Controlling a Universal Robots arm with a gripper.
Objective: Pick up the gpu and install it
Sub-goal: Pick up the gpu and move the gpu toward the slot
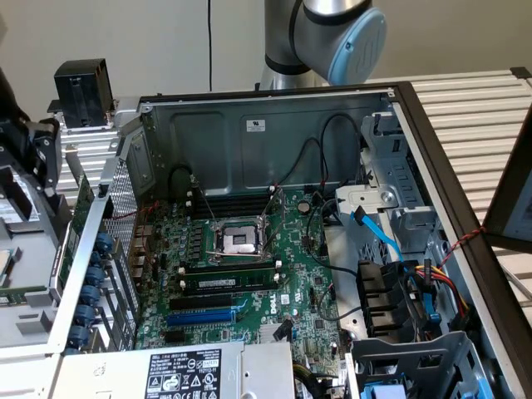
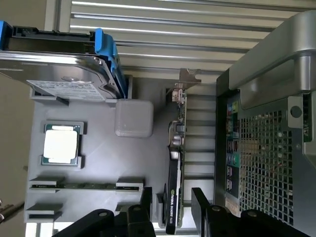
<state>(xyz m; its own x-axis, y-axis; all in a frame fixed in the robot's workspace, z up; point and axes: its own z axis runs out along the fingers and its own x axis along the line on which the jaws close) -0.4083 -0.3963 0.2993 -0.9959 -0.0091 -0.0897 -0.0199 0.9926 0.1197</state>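
Observation:
The gpu (image 2: 175, 163) stands on edge in a slot of the grey parts tray (image 2: 98, 158). It is a green card with a black shroud, and its metal bracket points away from me. My gripper (image 2: 173, 210) is open and straddles the card's near end. One black finger (image 2: 146, 201) is on the shroud side and the other finger (image 2: 199, 201) on the bare side, each with a small gap to the card. In the exterior view my black wrist (image 1: 21, 141) hangs beyond the case's left wall. The motherboard (image 1: 249, 274) lies in the open case, with a blue slot (image 1: 199, 317).
The tray also carries a hard drive in a blue carrier (image 2: 64, 64), a CPU (image 2: 61, 144), a white block (image 2: 134, 117) and a memory stick (image 2: 86, 186). The case's perforated rear panel (image 2: 266, 148) stands close beside the gpu. Cables (image 1: 391, 249) and drive cages crowd the case's right side.

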